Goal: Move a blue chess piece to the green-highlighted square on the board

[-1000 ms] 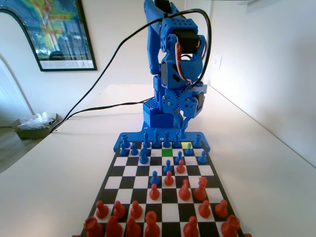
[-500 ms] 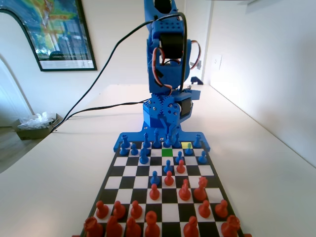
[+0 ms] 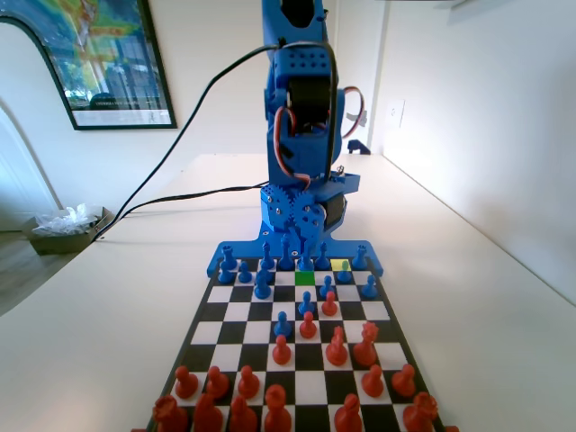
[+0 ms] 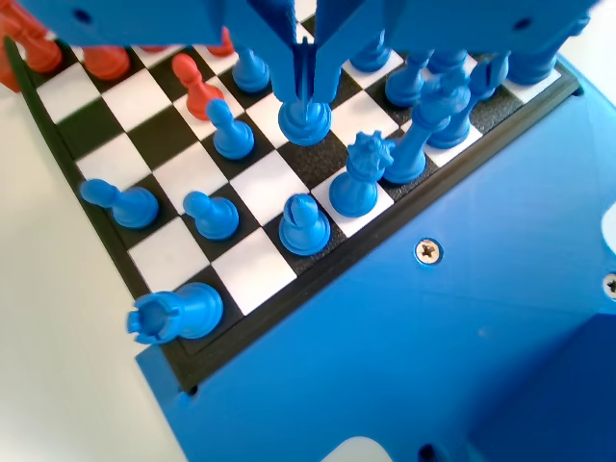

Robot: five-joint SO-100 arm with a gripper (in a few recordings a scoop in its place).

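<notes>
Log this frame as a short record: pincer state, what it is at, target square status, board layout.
pincer: low over the board's blue end, jaws closed around the top of a blue pawn
blue pawn: lifted off the board
green-highlighted square: no piece on it in the fixed view
yellow-highlighted square: no piece stands on it
red pieces: at the near end in the fixed view
task status: piece gripped, not yet set down
</notes>
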